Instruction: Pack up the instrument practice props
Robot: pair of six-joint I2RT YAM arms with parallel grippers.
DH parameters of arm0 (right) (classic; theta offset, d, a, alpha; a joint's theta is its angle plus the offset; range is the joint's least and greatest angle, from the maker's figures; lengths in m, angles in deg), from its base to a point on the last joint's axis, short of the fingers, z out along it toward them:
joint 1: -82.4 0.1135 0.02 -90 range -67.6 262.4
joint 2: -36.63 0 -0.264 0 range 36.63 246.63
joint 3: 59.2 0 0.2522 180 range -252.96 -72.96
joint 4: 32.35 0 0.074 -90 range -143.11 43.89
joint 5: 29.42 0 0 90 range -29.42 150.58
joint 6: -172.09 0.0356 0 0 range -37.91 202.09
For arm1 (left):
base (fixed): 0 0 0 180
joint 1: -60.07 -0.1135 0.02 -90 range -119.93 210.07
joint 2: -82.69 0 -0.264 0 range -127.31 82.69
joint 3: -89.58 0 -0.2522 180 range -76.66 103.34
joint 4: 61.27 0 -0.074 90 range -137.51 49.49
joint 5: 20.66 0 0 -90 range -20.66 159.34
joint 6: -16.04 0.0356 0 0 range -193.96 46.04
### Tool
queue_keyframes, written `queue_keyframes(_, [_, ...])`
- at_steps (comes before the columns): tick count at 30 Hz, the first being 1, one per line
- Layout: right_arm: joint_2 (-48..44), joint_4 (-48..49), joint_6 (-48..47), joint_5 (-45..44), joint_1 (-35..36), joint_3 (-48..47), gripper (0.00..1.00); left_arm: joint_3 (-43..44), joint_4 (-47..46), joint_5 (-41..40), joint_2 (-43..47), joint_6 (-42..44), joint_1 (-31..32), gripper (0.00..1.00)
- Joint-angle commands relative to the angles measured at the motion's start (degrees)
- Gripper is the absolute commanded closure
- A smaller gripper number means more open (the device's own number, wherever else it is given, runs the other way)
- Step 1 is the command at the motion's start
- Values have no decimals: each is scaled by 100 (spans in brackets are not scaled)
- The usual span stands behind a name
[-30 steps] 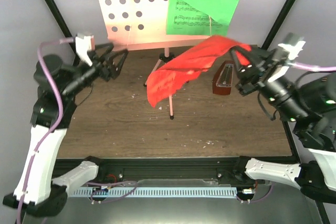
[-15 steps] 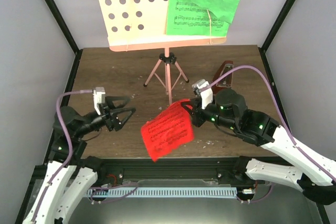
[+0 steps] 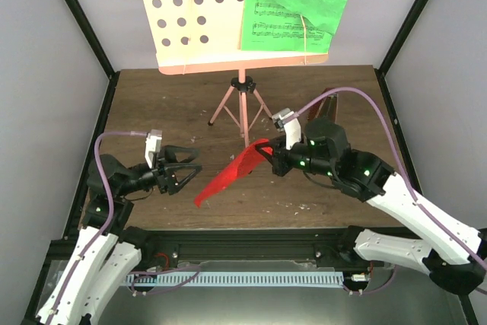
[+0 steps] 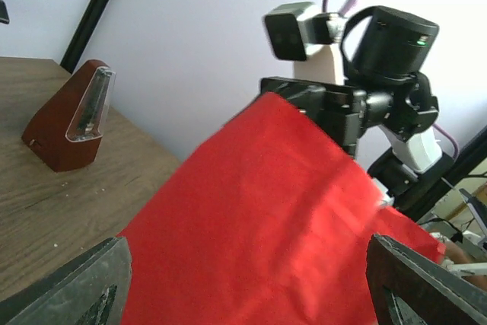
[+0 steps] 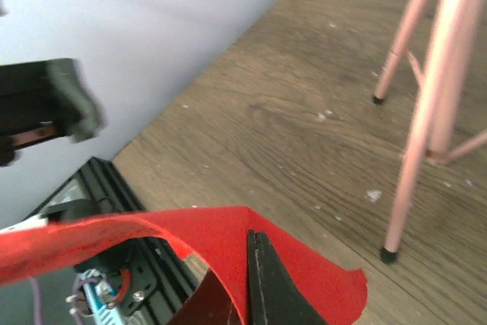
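The red music sheet [image 3: 225,176] hangs over the near middle of the table, pinched at its upper corner by my shut right gripper [image 3: 266,149]. In the right wrist view the fingertips [image 5: 256,255] clamp the red sheet [image 5: 190,234]. My left gripper [image 3: 192,164] is open and points at the sheet's free edge. In the left wrist view the red sheet [image 4: 266,211] fills the space between its wide-apart fingers [image 4: 76,279]. The green music sheet [image 3: 293,5] rests on the pink music stand's hole-dotted desk [image 3: 190,13]. The metronome [image 4: 68,123] stands at the back right.
The stand's pink tripod legs [image 3: 242,108] spread at the back middle of the wooden table [image 3: 152,112], close behind the right arm. In the right wrist view one leg [image 5: 415,112] stands just right of the held sheet. Grey walls and black frame posts close in both sides.
The right arm carried the red sheet down from the stand to the near middle and turned it nearly edge-on. The left arm dropped and closed in on the sheet, jaws widening.
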Motion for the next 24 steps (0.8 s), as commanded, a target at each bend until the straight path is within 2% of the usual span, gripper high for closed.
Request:
queue_keyframes(1, [258, -450, 214, 283, -712, 56, 99, 141, 170, -42, 128, 249, -3, 15])
queue_keyframes(13, [652, -179, 394, 822, -2671, 1837, 99, 395, 1338, -578, 146, 1006, -3, 15])
queue_keyframes(18, [803, -538, 673, -399, -2781, 2216, 99, 454, 1684, -819, 106, 1274, -3, 15])
queue_keyframes(24, [827, -618, 997, -1342, -2786, 2480, 99, 408, 1627, -881, -37, 1294, -3, 15])
